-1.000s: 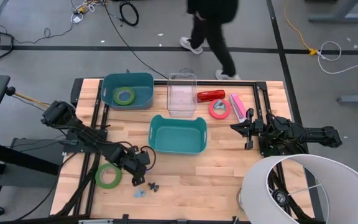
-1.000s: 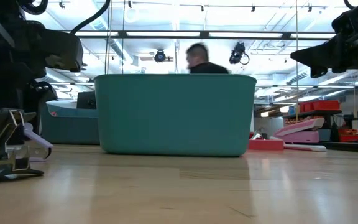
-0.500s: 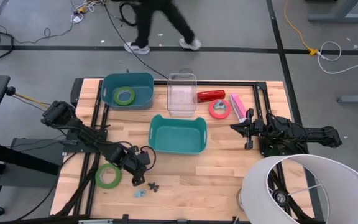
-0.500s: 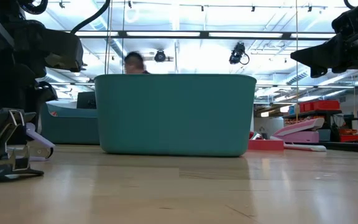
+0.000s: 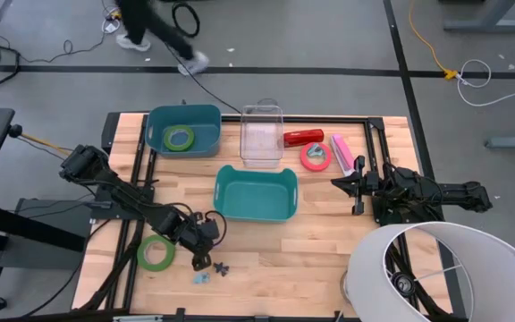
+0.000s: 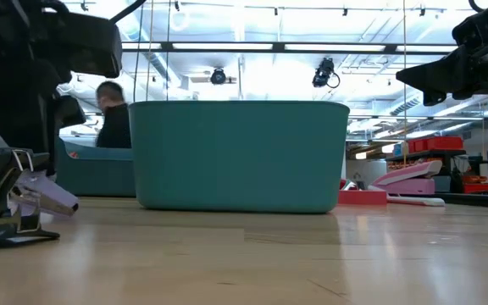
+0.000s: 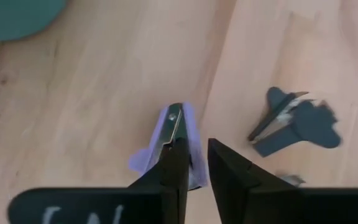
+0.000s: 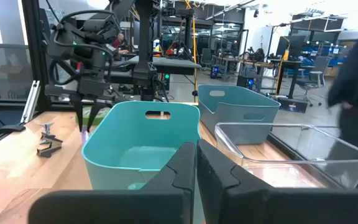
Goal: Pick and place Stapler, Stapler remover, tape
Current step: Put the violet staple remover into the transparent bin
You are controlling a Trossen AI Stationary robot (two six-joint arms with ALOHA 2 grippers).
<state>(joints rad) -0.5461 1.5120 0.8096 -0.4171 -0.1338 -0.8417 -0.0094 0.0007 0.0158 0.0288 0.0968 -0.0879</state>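
Observation:
My left gripper [image 5: 202, 259] is low over the table's near left part, shut on a lilac staple remover [image 7: 190, 140], which also shows in the low view [image 6: 53, 197]. A dark staple remover [image 5: 222, 268] and a pale blue one [image 5: 201, 278] lie on the wood beside it. One green tape roll [image 5: 156, 252] lies flat left of the gripper, and another [image 5: 179, 137] lies in the blue-grey bin. The pinkish-red tape [image 5: 316, 156], a red stapler [image 5: 304, 137] and a pink stapler [image 5: 341, 152] rest at the far right. My right gripper [image 5: 347, 185] waits, shut, right of the teal bin. My left gripper pinches the lilac staple remover between its two fingers, coming from above and pointing down. The left finger [image 7: 174, 165] covers part of the lilac body [image 7: 193, 163], and the metal jaw end [image 7: 174, 121] sticks out past the fingertips. Whether it is clear of the table, I cannot tell.
A teal bin [image 5: 256, 192] stands mid-table, with a clear bin [image 5: 262, 134] and a blue-grey bin [image 5: 184, 114] at the far edge. A white lampshade [image 5: 436, 268] overhangs the near right corner. A person [image 5: 155, 27] walks beyond the far edge.
My left gripper has shifted slightly toward the table's right, and the lilac staple remover has moved with it. The person beyond the far edge has walked from right to left.

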